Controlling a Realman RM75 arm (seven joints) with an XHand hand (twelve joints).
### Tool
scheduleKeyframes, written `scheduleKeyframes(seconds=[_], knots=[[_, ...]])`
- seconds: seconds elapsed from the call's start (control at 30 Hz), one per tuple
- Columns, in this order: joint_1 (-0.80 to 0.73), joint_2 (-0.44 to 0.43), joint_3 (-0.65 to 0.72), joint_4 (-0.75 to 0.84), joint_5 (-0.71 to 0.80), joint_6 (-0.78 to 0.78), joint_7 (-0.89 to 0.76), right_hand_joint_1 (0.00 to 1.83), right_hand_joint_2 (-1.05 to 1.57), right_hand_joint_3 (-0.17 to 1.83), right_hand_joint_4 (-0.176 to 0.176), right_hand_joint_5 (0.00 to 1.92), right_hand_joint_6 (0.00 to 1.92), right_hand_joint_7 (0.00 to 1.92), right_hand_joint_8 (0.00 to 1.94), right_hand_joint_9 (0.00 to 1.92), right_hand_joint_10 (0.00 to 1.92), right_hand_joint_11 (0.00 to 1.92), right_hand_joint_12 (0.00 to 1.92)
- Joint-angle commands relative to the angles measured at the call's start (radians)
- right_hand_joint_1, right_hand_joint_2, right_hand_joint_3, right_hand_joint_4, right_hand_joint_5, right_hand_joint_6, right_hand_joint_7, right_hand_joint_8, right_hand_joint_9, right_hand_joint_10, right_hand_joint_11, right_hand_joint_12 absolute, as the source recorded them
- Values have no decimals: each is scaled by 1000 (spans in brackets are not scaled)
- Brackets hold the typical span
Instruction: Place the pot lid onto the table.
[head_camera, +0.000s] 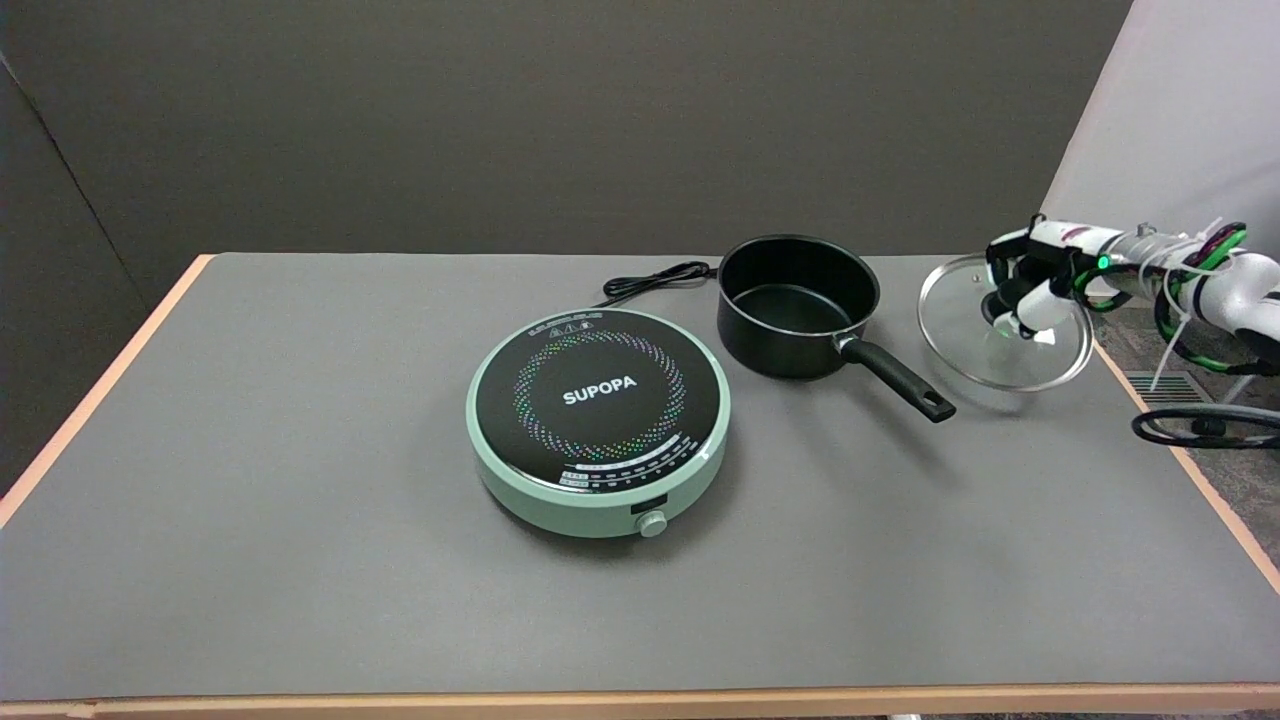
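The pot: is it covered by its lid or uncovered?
Uncovered. The pot shows its bare black inside, and the glass lid is off to its right, with the robot hand on it.

One grey table (300, 600) carries one round green hotplate (598, 422) with a single knob (652, 523) and one black power cord (655, 280). One black saucepan (797, 305) with one handle (897, 378) stands beside it. One glass lid (960, 340) is held up at the table's right edge by one robot hand (1030, 285) on one white arm (1200, 275).
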Motion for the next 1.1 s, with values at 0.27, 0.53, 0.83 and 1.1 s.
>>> scheduleKeyframes(seconds=[0.27,0.53,0.83,1.1], knots=[[-27,110,-190,-159,265,164,21,1353,750,1018,176,464,1867,818,1664,813,1921,568,1921],[-38,116,-183,-176,286,169,6,1353,750,1018,176,465,1866,818,1665,813,1921,563,1921],[-32,112,-173,-176,275,169,5,1354,749,1018,176,466,1863,819,1663,812,1921,563,1921],[-27,114,-164,-179,269,171,-5,1354,747,1022,176,471,1863,820,1664,813,1921,564,1921]])
